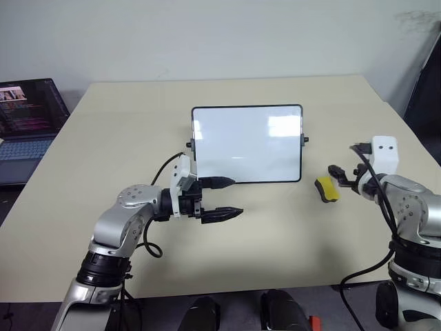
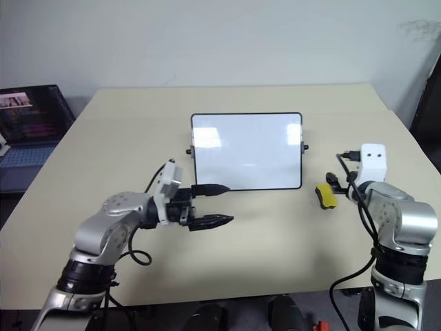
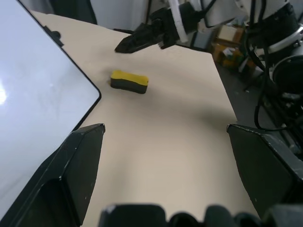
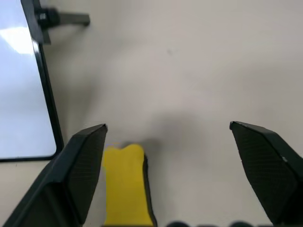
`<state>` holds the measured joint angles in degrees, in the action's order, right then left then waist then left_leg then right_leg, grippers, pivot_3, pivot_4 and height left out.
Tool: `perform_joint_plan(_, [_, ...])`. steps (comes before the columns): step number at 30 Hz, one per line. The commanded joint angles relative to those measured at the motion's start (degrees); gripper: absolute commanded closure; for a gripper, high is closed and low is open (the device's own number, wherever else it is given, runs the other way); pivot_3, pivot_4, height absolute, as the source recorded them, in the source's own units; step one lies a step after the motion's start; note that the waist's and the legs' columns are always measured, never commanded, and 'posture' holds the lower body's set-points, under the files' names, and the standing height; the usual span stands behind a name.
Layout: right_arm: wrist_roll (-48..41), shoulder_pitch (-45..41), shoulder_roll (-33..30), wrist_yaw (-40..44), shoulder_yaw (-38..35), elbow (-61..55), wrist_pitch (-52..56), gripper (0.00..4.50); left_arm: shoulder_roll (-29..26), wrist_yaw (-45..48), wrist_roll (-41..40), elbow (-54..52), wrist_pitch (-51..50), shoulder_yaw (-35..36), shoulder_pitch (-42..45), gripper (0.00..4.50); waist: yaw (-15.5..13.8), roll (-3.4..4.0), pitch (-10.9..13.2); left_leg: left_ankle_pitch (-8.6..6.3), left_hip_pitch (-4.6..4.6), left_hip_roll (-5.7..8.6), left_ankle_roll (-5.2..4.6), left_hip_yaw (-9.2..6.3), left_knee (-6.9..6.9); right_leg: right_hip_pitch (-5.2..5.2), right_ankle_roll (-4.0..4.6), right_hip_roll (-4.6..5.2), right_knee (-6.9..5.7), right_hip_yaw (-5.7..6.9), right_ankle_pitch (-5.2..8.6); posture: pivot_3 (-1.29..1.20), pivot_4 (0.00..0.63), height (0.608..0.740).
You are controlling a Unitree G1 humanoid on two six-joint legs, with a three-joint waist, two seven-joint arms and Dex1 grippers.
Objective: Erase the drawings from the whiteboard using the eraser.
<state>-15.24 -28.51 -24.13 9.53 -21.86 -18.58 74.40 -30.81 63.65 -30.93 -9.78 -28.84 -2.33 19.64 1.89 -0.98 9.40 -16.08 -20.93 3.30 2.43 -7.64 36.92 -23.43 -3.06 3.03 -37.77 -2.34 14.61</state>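
Your whiteboard (image 1: pixel 247 145) looks wiped clean, with no marks that I can make out. The yellow eraser (image 1: pixel 326 189) lies on the table (image 1: pixel 124 131) just off the board's right edge, its long axis running front to back. Your right gripper (image 4: pixel 168 137) hangs spread wide just beside it, holding nothing. Your left gripper (image 1: pixel 227 198), also spread and empty, points rightward at the board's lower left corner, well apart from the eraser.

- Rectangular white board (image 1: pixel 247 143) with thin black frame: glossy, reflective.
- Beige tabletop (image 1: pixel 275 234): smooth, matt.
- Small yellow oblong eraser (image 1: pixel 326 189): matt, dark underside.
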Motion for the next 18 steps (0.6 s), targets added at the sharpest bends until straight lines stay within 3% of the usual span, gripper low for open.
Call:
perform_joint_plan(1, [0.25,1.66,0.71,-1.78,-3.52,-6.49,-2.94,0.02,0.14,-7.53,0.61,-4.95,0.19,4.36,-3.75,0.0,-0.05,0.0,0.0,0.0,0.01,-0.01,0.0,0.0,-0.01,-0.01,0.0,0.03,0.0,0.0,0.0,0.0,0.15,0.74])
perform_joint_plan(11, [3.56,17.38,5.0,-3.05,-4.36,-13.75,-29.81,0.02,12.2,-38.19,15.68,-11.6,10.08,8.43,-16.5,0.0,-0.41,-0.02,-0.01,0.0,0.04,0.0,0.01,-0.03,0.0,0.08,-0.03,0.08,0.06,0.0,0.01,0.0,0.15,0.74])
perform_joint_plan(18, [4.53,26.8,9.53,-3.11,-4.66,-11.27,-49.44,0.02,17.51,-48.88,22.32,-14.58,15.27,8.22,-22.47,0.0,-0.37,-0.01,-0.02,0.0,0.13,-0.01,0.02,0.0,0.01,0.19,-0.04,0.04,0.05,0.01,0.03,0.0,0.15,0.74])
